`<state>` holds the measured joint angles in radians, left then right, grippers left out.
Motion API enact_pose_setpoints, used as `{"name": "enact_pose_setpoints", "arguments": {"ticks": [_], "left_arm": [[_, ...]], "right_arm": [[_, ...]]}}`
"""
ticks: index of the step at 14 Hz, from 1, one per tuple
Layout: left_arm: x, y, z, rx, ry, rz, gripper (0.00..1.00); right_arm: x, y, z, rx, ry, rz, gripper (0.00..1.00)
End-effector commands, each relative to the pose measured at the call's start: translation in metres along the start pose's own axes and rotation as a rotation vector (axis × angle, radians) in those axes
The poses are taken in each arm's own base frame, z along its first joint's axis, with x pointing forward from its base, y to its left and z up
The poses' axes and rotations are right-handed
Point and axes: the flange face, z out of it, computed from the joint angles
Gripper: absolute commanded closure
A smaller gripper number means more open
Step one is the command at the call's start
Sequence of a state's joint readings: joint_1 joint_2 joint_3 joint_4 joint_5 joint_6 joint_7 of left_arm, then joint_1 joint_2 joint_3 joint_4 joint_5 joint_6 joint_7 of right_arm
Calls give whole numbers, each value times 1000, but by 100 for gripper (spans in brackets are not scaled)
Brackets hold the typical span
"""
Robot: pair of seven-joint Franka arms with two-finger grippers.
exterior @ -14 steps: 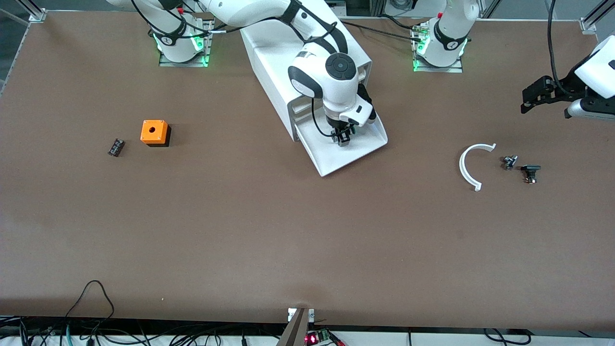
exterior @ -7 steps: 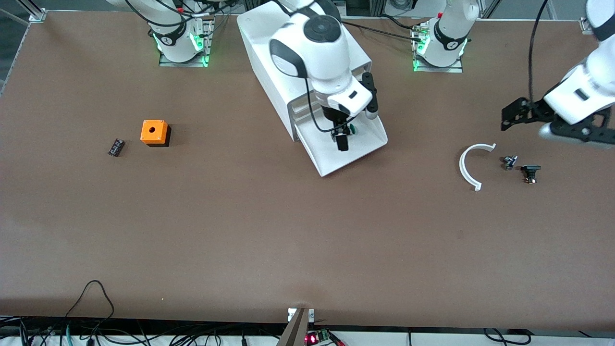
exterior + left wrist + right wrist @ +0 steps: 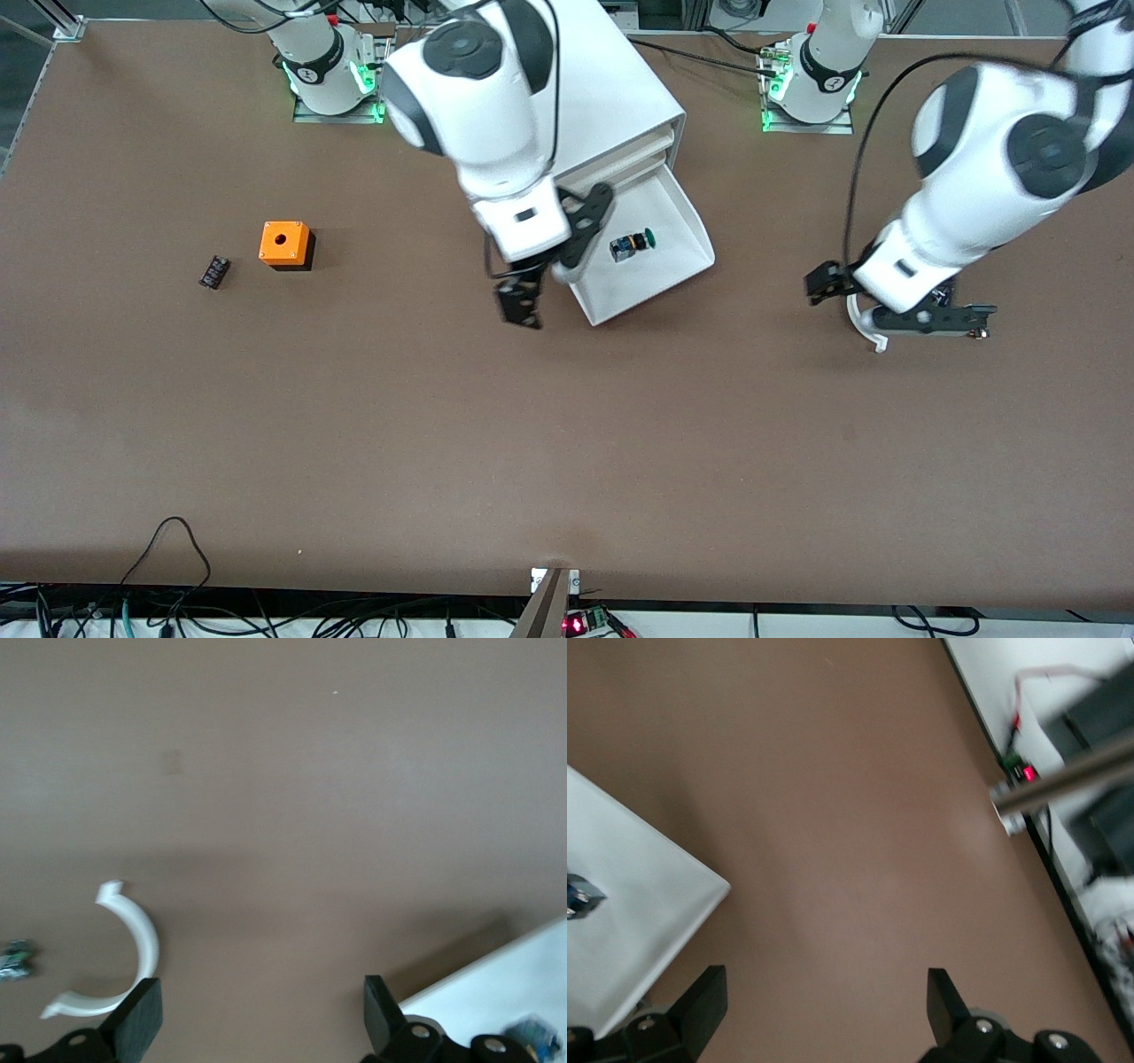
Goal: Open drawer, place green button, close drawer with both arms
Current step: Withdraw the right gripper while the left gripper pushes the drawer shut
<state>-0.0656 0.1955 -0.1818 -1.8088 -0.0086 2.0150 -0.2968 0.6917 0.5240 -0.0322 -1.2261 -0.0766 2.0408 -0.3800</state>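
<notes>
Since a second ago the right gripper (image 3: 520, 306) has let go of the button (image 3: 631, 244) and lifted off the drawer (image 3: 687, 213), and the left gripper (image 3: 828, 283) has swung in from the table's end to hang over the white curved strip (image 3: 864, 330). Both arms' fingers are spread wide with nothing between them, the right pair over bare table (image 3: 567, 443) just beside the drawer's front corner. Opening and placing look done, since the button lies on its side in the pulled-out lowest drawer of the cabinet (image 3: 611, 84); only pushing it shut remains.
</notes>
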Motion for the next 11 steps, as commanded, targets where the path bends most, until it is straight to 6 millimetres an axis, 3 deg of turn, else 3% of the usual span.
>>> {"name": "enact_pose_setpoints", "arguments": {"ticks": [1, 4, 7, 11], "left_arm": [[6, 30, 56, -32, 17, -86, 0], [-3, 69, 112, -61, 39, -174, 0], [-24, 98, 167, -92, 61, -205, 0], [-59, 125, 210, -106, 53, -274, 0]], "right_arm": [[-35, 37, -4, 1, -111, 267, 0], [-71, 61, -18, 4, -253, 447, 0], [-103, 89, -12, -29, -325, 775, 0], [-172, 157, -1, -54, -374, 1059, 0]]}}
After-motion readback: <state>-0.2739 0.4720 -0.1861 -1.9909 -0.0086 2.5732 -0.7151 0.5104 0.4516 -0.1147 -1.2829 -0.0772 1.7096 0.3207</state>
